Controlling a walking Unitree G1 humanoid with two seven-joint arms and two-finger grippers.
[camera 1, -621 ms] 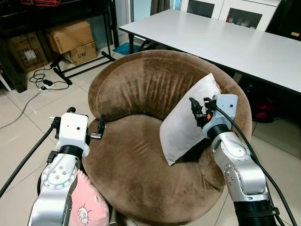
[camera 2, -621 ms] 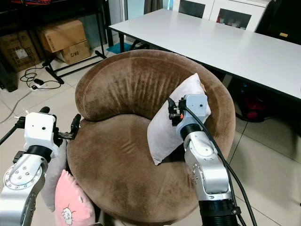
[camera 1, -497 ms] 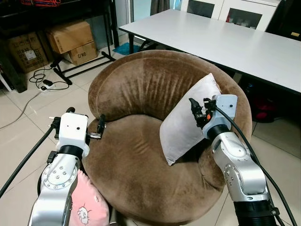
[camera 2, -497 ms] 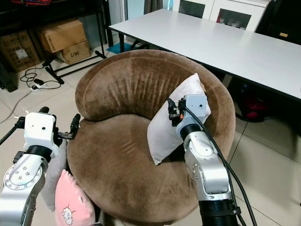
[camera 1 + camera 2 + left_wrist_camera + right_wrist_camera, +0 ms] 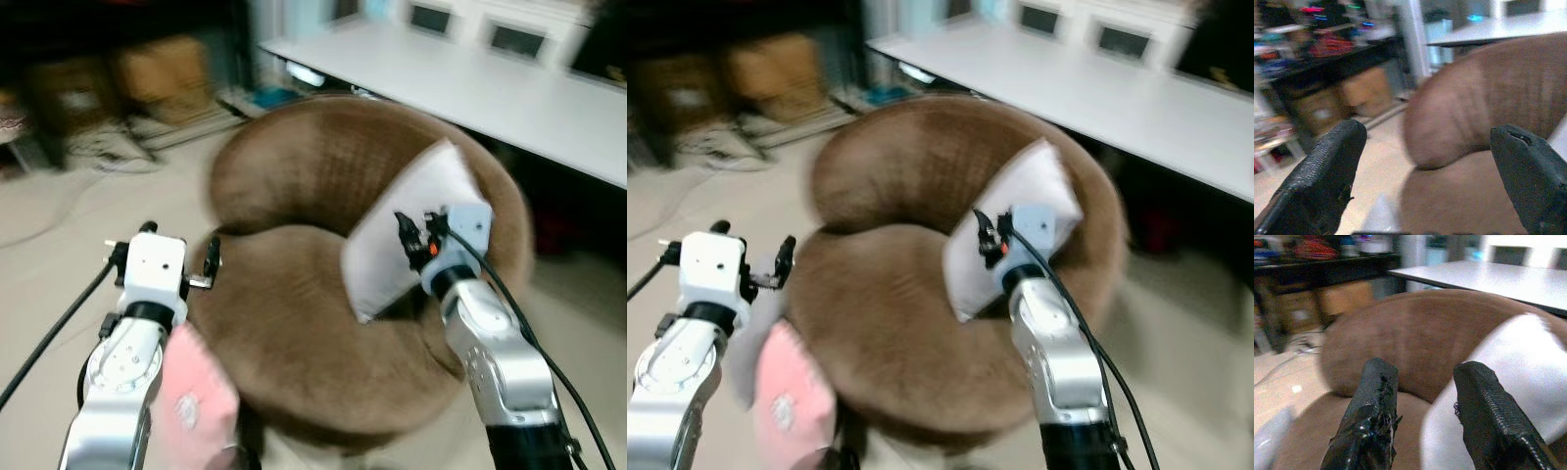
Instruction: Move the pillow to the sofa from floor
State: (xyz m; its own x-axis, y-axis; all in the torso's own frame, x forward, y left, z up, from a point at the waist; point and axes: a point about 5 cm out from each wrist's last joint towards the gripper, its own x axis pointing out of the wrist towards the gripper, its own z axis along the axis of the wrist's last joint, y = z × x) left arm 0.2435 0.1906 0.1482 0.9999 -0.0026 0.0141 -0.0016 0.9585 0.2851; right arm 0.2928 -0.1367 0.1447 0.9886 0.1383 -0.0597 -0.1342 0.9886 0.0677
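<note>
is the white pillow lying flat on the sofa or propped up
Propped up: the white pillow leans tilted against the brown sofa backrest, its lower corner on the seat.

One armchair, three cushions, one table, two robot arms.

One round brown armchair (image 5: 313, 323) stands in the middle of the room. Against its backrest leans one white pillow (image 5: 402, 235). Down at the armchair's front-left edge sits one pink cushion (image 5: 196, 411), and one pale grey cushion (image 5: 749, 343) lies just beside that, which makes three soft cushions counted in all. Behind the armchair runs one long white table (image 5: 470, 88). Two silver arms reach toward the armchair, each ending in two black fingers: the left gripper (image 5: 176, 269) and the right gripper (image 5: 411, 235).
</note>
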